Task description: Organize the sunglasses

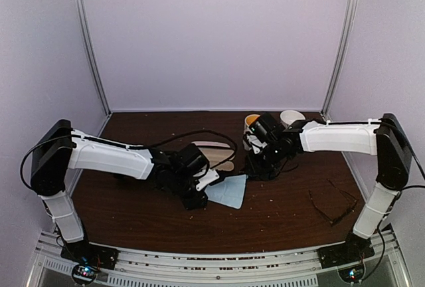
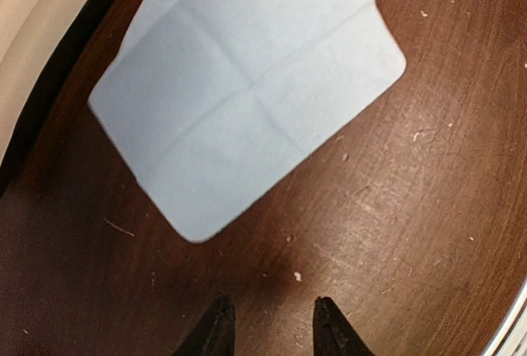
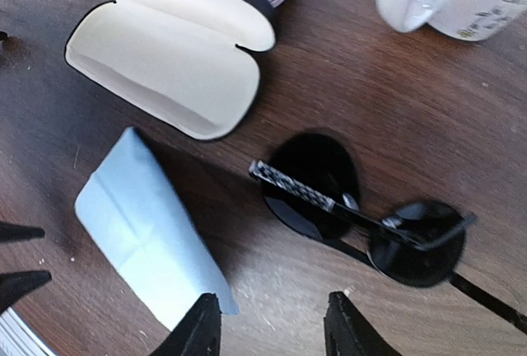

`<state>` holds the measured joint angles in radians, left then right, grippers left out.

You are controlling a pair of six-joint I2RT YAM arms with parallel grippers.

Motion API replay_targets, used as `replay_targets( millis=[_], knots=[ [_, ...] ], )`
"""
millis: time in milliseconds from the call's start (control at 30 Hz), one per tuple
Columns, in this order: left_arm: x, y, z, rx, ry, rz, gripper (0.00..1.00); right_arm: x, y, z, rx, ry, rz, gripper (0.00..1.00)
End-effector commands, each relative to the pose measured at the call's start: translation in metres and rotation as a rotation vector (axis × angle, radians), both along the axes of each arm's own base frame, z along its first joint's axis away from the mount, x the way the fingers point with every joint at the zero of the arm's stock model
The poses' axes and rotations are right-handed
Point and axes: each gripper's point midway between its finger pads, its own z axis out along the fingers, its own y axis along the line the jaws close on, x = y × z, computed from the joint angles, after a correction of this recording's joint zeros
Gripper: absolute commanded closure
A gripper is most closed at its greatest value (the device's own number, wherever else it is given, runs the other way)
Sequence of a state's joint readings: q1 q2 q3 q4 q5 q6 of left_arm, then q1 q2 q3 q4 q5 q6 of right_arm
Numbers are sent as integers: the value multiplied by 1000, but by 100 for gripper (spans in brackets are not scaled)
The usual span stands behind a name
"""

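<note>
Two pairs of sunglasses: a dark pair (image 3: 317,191) and a thin-framed pair (image 1: 334,202). One open case (image 3: 165,67). One blue cloth (image 1: 228,191). Two cups: left cup (image 1: 252,121), right cup (image 1: 292,115). Two grippers: left gripper (image 2: 272,300), right gripper (image 3: 272,296). One desk (image 1: 279,217).

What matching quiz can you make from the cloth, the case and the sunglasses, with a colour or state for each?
Things:
1. cloth
2. case
3. sunglasses

Colour or state:
A. black, with round dark lenses
B. light blue, lying flat
C. lying open, cream inside

Pairs: 1-B, 2-C, 3-A
</note>
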<state>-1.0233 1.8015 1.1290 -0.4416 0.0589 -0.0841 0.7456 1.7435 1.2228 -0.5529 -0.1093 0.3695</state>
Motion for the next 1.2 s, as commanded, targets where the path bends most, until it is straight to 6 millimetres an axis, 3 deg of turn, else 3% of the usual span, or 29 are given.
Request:
replay_targets(
  millis=[0, 167, 300, 500, 767, 1167],
  knots=[
    [3, -1, 7, -55, 17, 70, 64, -9, -29, 11, -41, -49, -58, 56],
    [-1, 10, -6, -25, 80, 180, 64, -26, -53, 4, -44, -60, -115, 55],
    [-1, 9, -9, -10, 120, 237, 62, -36, -61, 0, -19, -55, -141, 55],
    [6, -15, 8, -90, 132, 236, 61, -41, -60, -9, 7, -35, -147, 54],
    [28, -43, 3, -60, 138, 244, 62, -48, -54, -28, 17, 16, -112, 53],
    [59, -48, -16, -1, 143, 310, 64, -51, -50, -36, 27, 35, -100, 53]
  ],
)
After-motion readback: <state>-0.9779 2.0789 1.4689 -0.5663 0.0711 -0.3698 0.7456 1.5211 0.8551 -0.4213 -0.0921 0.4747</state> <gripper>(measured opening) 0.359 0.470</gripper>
